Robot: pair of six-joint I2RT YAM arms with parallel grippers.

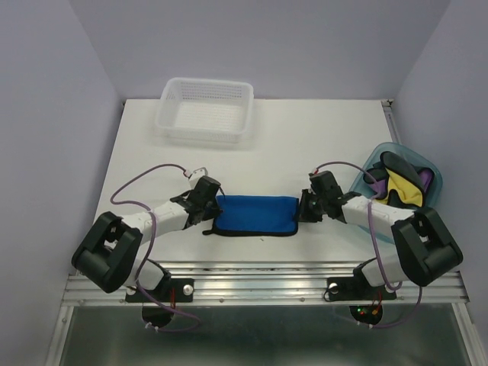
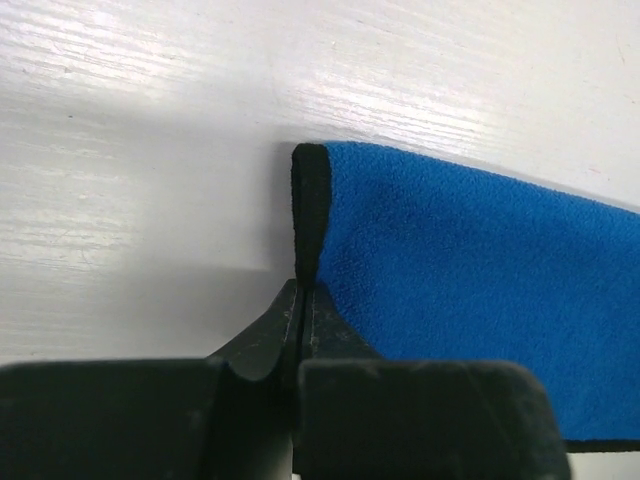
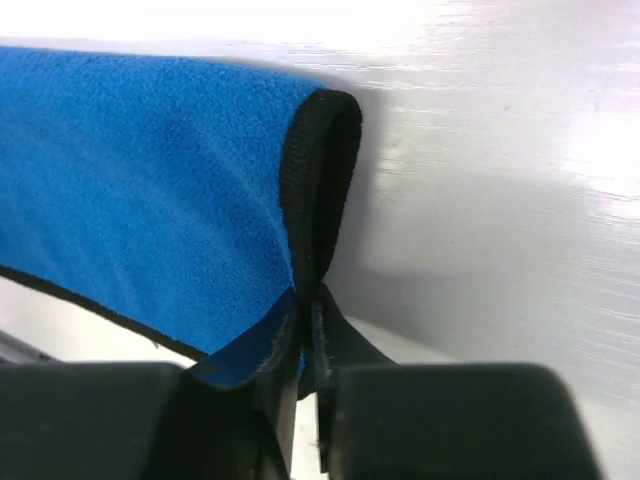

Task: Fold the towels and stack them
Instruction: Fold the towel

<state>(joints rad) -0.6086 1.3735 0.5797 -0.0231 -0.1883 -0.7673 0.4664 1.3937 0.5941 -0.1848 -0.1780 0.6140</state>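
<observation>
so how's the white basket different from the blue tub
The white basket is mesh and empty; the blue tub is translucent and holds crumpled yellow, black and purple towels. The basket sits at the far edge, the tub at the right edge. Both are open-topped and rest on the table.

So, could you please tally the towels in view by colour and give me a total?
blue towel: 1
black towel: 1
yellow towel: 1
purple towel: 1
Total: 4 that can be told apart; the last three are bunched in the tub, which may hide more.
</observation>
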